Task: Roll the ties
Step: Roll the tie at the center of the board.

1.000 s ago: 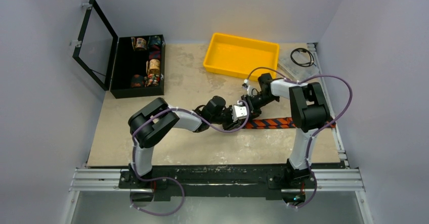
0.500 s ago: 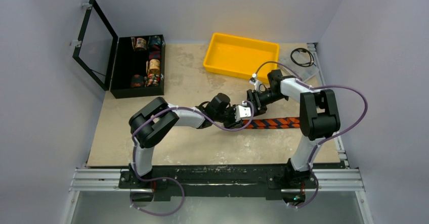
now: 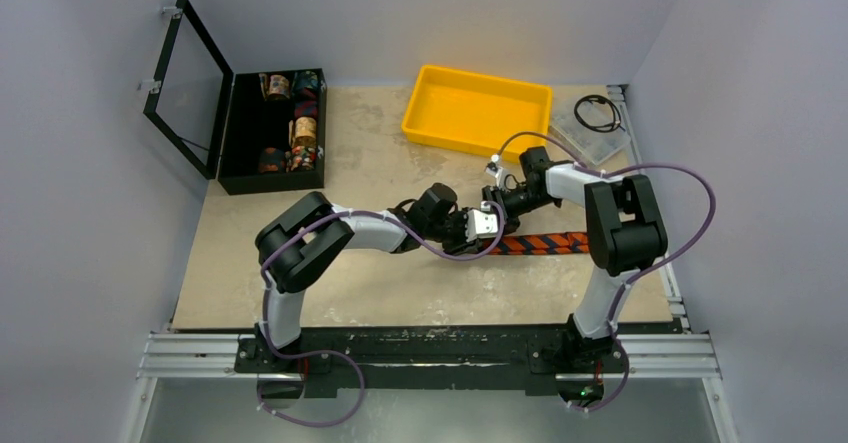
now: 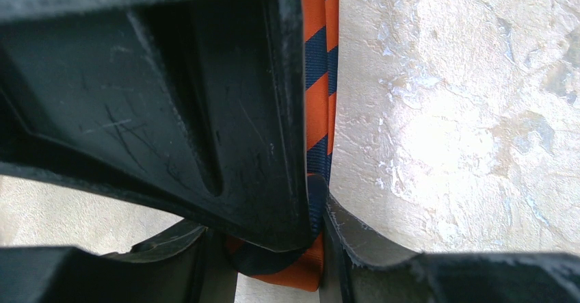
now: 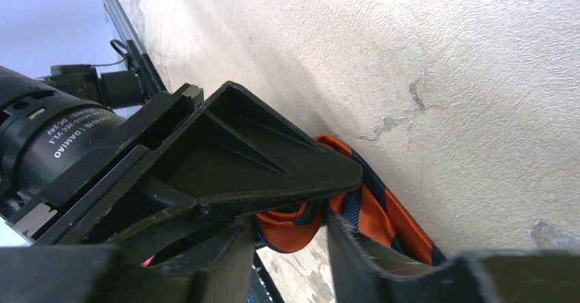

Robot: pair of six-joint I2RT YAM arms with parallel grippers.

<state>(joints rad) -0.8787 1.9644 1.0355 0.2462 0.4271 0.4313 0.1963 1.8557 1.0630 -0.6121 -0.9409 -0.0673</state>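
Observation:
The tie, with diagonal orange and navy stripes, lies flat on the beige table, running right from both grippers. My left gripper is shut on its left end. In the left wrist view the tie is pinched between the fingers of the left gripper. My right gripper meets the same end from the far side. In the right wrist view the right gripper is closed around a curled fold of the tie, with the left gripper's finger lying across it.
An empty yellow tray stands just behind the grippers. An open black box at the back left holds several patterned fabric rolls. A black cable and a clear plastic item lie at the back right.
The right gripper moved slightly up and to the right. The left gripper turned slightly and kept its hold.

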